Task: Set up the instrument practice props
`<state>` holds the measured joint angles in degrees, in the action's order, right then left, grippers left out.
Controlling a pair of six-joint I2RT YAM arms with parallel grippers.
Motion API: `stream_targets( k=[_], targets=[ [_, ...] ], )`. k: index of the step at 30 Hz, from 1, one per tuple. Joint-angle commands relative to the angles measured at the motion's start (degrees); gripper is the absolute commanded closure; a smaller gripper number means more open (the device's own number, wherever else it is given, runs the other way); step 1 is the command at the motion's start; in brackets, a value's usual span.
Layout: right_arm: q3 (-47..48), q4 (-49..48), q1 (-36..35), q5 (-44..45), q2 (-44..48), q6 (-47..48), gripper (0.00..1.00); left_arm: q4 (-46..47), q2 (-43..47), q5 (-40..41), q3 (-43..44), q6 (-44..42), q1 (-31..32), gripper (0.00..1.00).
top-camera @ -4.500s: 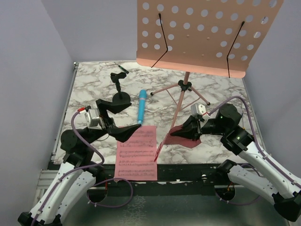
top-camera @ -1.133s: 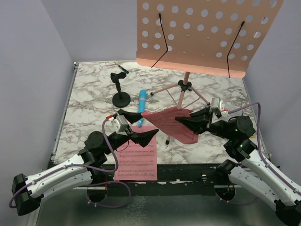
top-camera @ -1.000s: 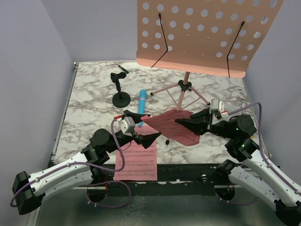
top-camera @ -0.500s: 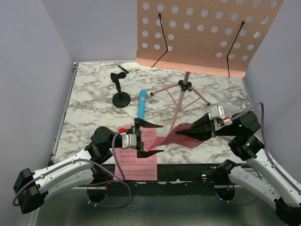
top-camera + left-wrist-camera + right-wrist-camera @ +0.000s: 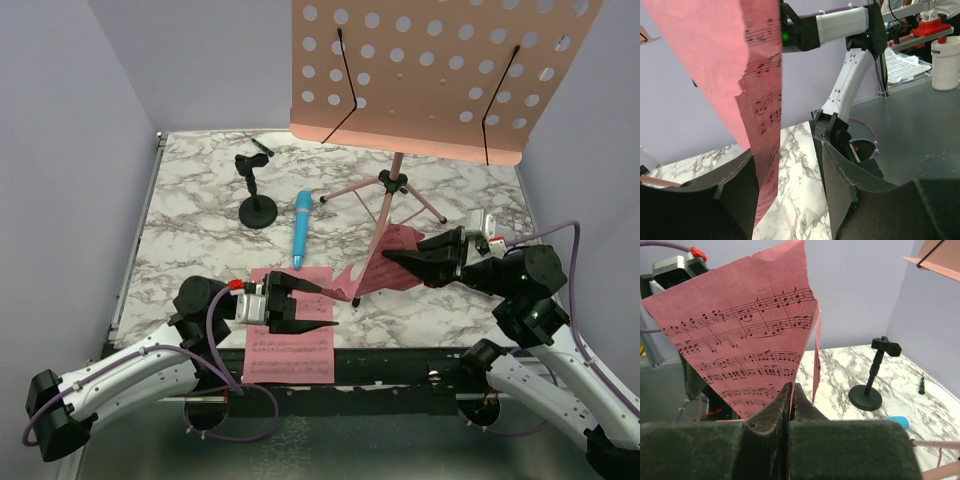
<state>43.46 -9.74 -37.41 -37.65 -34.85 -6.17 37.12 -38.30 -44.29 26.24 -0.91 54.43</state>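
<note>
While your right gripper (image 5: 392, 256) pinched raised sheet-music page (image 5: 402, 240) centre-right of frame, your left gripper (image 5: 318, 305) stood spread around its hanging edge; second page (image 5: 290, 350) lay flat, lower centre.

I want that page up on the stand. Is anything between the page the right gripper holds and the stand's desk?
Possibly. The right gripper is shut on the sheet-music page, and in the top view a tripod leg of the music stand crosses it; contact is unclear. The left gripper straddles its far edge.

music stand (image 5: 400, 141): salmon | sheet-music page (image 5: 740, 350): pink | table (image 5: 200, 190): marbled | stick (image 5: 301, 228): blue
</note>
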Motion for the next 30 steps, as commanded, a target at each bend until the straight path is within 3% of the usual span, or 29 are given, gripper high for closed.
stream_targets(
  k=[1, 8, 16, 20, 30],
  targets=[
    [-0.95, -1.17, -0.21, 4.98, -0.53, -1.51, 0.99, 1.15, 2.68, 3.11, -1.41, 2.36, 0.16, 0.49],
    [-2.12, -4.79, -0.21, 3.27, -2.13, -3.69, 0.99, 1.46, -1.06, 6.59, 0.55, 3.5, 0.58, 0.56],
    [-2.69, -5.48, -0.21, 5.78, -2.21, -4.54, 0.99, 1.55, -3.52, 17.23, 1.17, 4.57, 0.67, 0.81],
    [-3.39, -5.54, -0.21, 8.71, -1.18, -4.95, 0.99, 1.56, -1.78, 22.66, -0.07, 4.44, 0.67, 1.0],
    [-5.56, -5.95, -0.22, 10.64, -0.15, -6.76, 0.99, 2.56, 1.39, 44.53, -0.58, 7.62, 0.67, 1.0]
  ],
)
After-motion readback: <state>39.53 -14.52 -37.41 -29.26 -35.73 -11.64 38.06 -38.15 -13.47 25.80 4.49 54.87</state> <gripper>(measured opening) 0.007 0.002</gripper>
